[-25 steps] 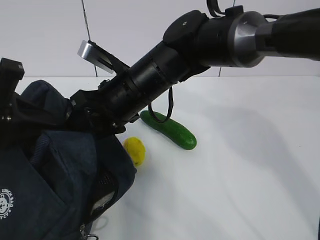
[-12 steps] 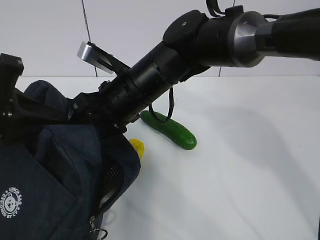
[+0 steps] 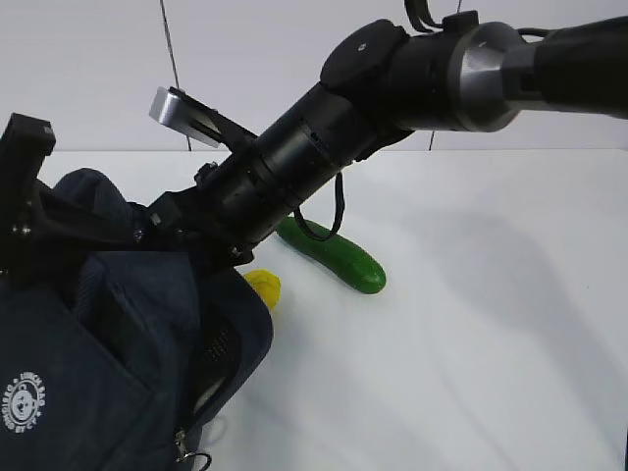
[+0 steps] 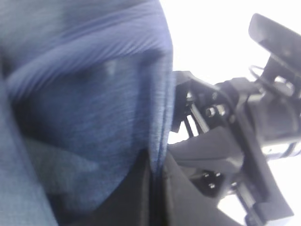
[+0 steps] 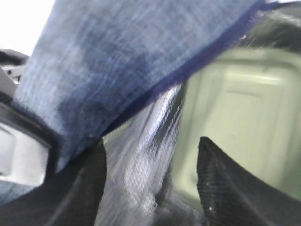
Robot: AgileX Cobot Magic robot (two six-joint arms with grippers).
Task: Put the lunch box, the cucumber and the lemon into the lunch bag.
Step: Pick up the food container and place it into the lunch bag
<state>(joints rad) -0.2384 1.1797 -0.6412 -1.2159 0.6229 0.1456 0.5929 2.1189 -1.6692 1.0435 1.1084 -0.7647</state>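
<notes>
The dark navy lunch bag [image 3: 88, 363] stands at the front left, its mouth held up. My left gripper [image 4: 157, 165] is shut on the bag's fabric edge [image 4: 160, 94]. My right arm [image 3: 294, 162] reaches from the left into the bag, so its gripper is hidden in the exterior view. In the right wrist view my right gripper [image 5: 152, 142] is open inside the bag, with silvery lining [image 5: 141, 160] between its fingers. The lunch box's pale green lid [image 5: 240, 122] lies just beyond them. The lemon [image 3: 263, 287] sits half hidden behind the bag. The cucumber [image 3: 334, 257] lies to its right.
The right arm's black body [image 3: 22, 182] stands over the bag's far left side. A silver bracket [image 3: 182, 113] sticks up from my left wrist. White table [image 3: 471, 324] stretches to the right of the cucumber.
The bag's right side has swelled towards the lemon and now covers part of it. My left arm has barely moved and still holds the bag's edge.
</notes>
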